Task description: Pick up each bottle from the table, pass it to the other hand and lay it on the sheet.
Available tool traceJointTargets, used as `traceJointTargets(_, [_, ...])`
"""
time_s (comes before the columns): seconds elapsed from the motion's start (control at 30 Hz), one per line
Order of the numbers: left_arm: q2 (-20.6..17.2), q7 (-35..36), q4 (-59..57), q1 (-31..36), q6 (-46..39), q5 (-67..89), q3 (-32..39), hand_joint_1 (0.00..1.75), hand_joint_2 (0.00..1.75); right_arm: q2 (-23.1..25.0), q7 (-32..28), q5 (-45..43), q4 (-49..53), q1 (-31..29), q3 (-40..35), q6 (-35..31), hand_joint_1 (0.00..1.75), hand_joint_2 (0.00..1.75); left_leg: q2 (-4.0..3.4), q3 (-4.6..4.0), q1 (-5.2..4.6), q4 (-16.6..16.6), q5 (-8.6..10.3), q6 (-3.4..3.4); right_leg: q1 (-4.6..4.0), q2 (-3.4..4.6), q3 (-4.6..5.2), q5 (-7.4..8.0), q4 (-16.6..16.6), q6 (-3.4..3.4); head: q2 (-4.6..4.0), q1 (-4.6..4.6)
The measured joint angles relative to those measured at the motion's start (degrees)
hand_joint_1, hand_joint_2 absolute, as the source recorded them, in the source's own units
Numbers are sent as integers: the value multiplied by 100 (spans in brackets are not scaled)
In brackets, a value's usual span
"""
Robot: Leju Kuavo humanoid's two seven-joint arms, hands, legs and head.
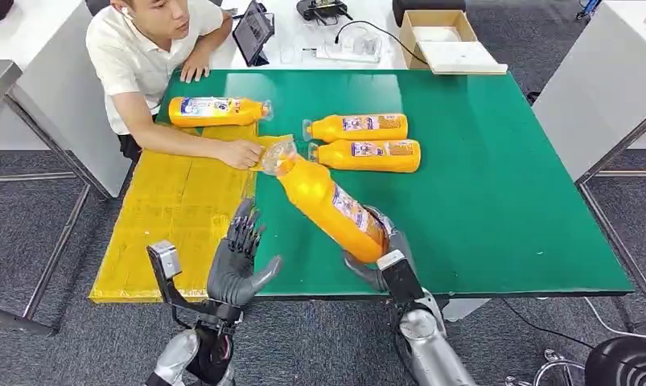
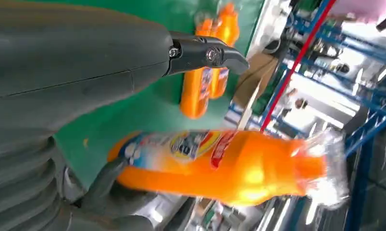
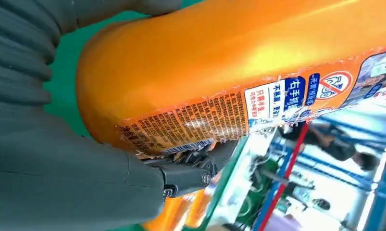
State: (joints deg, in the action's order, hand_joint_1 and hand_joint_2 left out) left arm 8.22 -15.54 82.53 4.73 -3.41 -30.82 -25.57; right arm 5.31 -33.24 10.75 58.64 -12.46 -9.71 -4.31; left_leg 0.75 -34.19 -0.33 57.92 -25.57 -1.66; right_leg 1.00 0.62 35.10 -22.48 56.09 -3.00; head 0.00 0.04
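Nearest the camera, a tilted orange bottle (image 1: 329, 203) is being gripped at its base by the right hand (image 1: 381, 256), fingers wrapped round the lower body, above the near edge of the green table (image 1: 496, 201); its clear cap end is being pointed up and away toward the yellow sheet (image 1: 174, 217). Just to the left, the left hand (image 1: 237, 257) is being held raised beside the table's near edge with fingers spread wide and nothing in them, apart from the bottle. Farther back, two orange bottles (image 1: 360, 141) are being left lying side by side on the green surface, caps pointing left. On the sheet's far end, a fourth orange bottle (image 1: 216, 111) is being seen lying on its side. A person's hand (image 1: 239, 153) is being rested at the sheet's edge, close to the held bottle's cap
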Motion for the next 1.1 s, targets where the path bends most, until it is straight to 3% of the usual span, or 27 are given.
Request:
traceJointTargets(0.27, [-9,26,0,7,308,-225,-122,0,175,164,-54,240,-20,-64,-756,347,175,175,1,-1,4,0,0,1,-3,0,5,-1,2,1,0,-2])
traceJointTargets(0.53, [24,-149,-15,125,483,-216,-111,0,175,271,-479,612,-183,-130,-1448,516,175,175,-1,-2,2,0,1,0,-1,0,7,-1,1,1,0,-4])
traceJointTargets(0.83, [28,-494,-70,143,350,16,-87,0,175,214,-492,326,-195,-206,-1984,597,175,175,-6,-3,2,0,1,0,-2,1,10,-1,0,1,0,-4])
traceJointTargets(0.87, [28,-503,-70,140,350,16,-87,169,175,210,-492,323,-197,-213,-1998,597,175,175,-6,-3,2,0,1,0,-2,1,10,-1,0,1,0,-2])
traceJointTargets(0.93, [28,-512,-70,137,350,16,-83,175,175,199,-492,323,-203,-227,-2024,599,175,175,-6,-3,2,0,1,0,-2,1,10,-1,0,1,0,-2])
traceJointTargets(0.97, [28,-514,-70,134,349,16,-83,175,175,190,-492,321,-203,-232,-2037,599,141,175,-6,-3,2,0,1,0,-2,1,10,-1,0,1,0,-2])
traceJointTargets(1.0, [28,-527,-70,133,350,31,-81,175,175,184,-492,315,-205,-237,-2041,605,59,175,-6,-3,2,0,1,0,-2,1,10,-1,0,1,0,-2])
traceJointTargets(1.03, [28,-548,-70,130,352,51,-81,175,175,181,-492,304,-210,-244,-2046,630,0,175,-7,-3,2,0,1,0,-2,1,10,-1,0,1,0,-2])
traceJointTargets(1.1, [31,-599,-70,129,413,12,-70,175,175,181,-492,249,-236,-258,-2080,675,0,175,-9,-3,2,0,1,0,-2,2,10,-1,0,1,0,-2])
